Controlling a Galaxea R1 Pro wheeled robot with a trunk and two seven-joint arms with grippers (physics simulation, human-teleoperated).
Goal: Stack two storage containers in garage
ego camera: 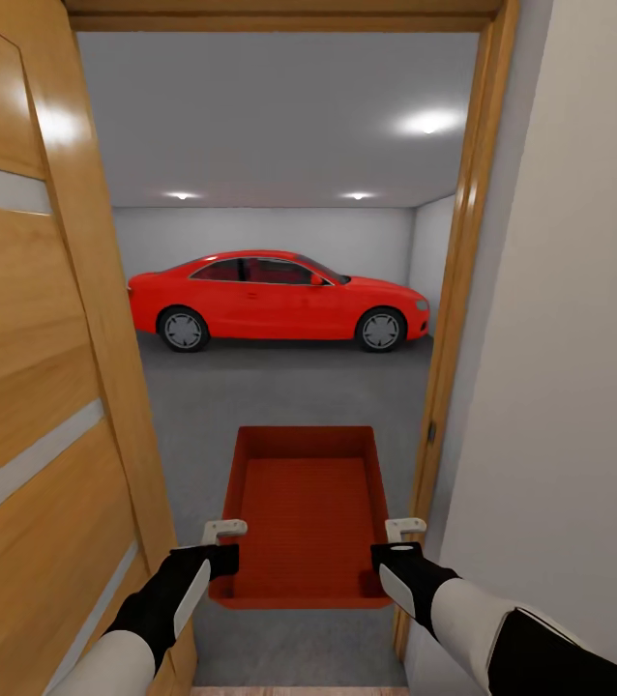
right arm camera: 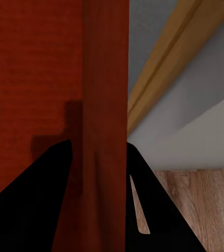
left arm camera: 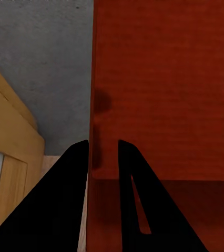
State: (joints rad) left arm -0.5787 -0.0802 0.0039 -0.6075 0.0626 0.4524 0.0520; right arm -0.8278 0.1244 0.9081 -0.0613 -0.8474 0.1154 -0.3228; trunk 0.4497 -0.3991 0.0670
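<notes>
**Orange-red bin carried through the doorway**

Orange-red and ribbed, the storage container (ego camera: 308, 512) hangs in mid-air right in front of the robot, open top up, held level between both arms. The left gripper (ego camera: 220, 546) has hold of the bin's left wall near the close corner, and the left wrist view confirms it: two dark fingers (left arm camera: 59, 210) sit either side of the wall (left arm camera: 104, 157), pinching it. Over on the other side, the right gripper (ego camera: 397, 546) does the same on the right wall, and in the right wrist view its fingers (right arm camera: 38, 205) straddle that wall (right arm camera: 104, 105), pressed onto it.

Below the arms a thin strip of light wood flooring (ego camera: 289, 690) runs along the bottom edge, and it gives way at once to rough grey concrete floor (ego camera: 279, 387). The bin is framed by the doorway: the open wooden door (ego camera: 28, 387) with frosted strips stands on the left, the door frame (ego camera: 454, 319) and a white wall (ego camera: 570, 338) on the right.

Further in is the garage, and a red car (ego camera: 275, 302) is parked side-on across the far end before the white back wall, under a grey ceiling with spotlights (ego camera: 429, 123) glowing.
</notes>
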